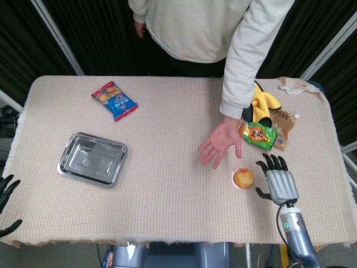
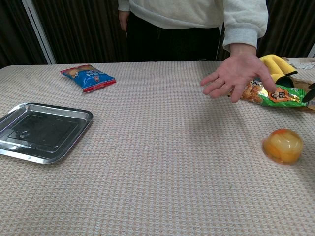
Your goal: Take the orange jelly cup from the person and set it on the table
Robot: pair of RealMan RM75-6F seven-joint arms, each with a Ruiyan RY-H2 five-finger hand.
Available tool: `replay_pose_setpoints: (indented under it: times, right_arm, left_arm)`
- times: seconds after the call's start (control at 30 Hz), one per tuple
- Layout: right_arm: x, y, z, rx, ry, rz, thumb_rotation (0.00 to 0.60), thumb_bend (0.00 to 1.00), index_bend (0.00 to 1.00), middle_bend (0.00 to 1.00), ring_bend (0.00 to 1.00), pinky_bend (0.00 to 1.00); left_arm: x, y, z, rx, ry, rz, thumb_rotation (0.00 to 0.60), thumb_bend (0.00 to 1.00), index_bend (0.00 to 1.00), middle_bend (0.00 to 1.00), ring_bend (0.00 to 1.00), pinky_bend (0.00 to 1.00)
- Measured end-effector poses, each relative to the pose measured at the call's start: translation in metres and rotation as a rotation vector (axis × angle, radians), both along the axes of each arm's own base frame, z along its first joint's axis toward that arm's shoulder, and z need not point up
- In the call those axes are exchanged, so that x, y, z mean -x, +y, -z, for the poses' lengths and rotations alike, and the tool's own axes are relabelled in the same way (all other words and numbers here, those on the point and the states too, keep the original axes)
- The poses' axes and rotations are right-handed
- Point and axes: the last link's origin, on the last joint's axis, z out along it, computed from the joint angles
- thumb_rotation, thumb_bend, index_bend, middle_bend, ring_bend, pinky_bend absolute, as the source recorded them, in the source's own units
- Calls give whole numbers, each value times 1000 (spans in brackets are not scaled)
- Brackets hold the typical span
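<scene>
The orange jelly cup (image 1: 243,178) lies on the table (image 1: 167,212), just beside the right hand (image 1: 276,178), whose fingers are spread and hold nothing. The placing step looks done (the cup seems tipped in the chest view). Next, the arm should draw clear without nudging it. The person's hand (image 1: 219,142) hovers nearby; the left hand (image 1: 5,190), at the table's edge, has its fingers apart and empty.

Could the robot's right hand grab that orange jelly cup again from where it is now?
Probably yes. The right hand is open and sits just beside the orange jelly cup on the table, with nothing between them. The person's hand hovers farther back, apart from the cup.
</scene>
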Motion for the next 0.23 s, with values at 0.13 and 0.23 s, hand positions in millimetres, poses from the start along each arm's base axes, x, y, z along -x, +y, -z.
replay_pose_setpoints:
  times: [0.13, 0.23]
  right_arm:
    - [8, 3, -12, 18, 28, 14, 600, 196, 195, 2, 0, 0]
    - [14, 6, -25, 45, 60, 7, 600, 194, 193, 0, 0, 0]
  left_arm:
    - [0, 0, 0, -1, -1, 1, 600, 209, 0, 0, 0, 0]
    - [0, 0, 0, -2, 2, 0, 600, 209, 0, 0, 0, 0]
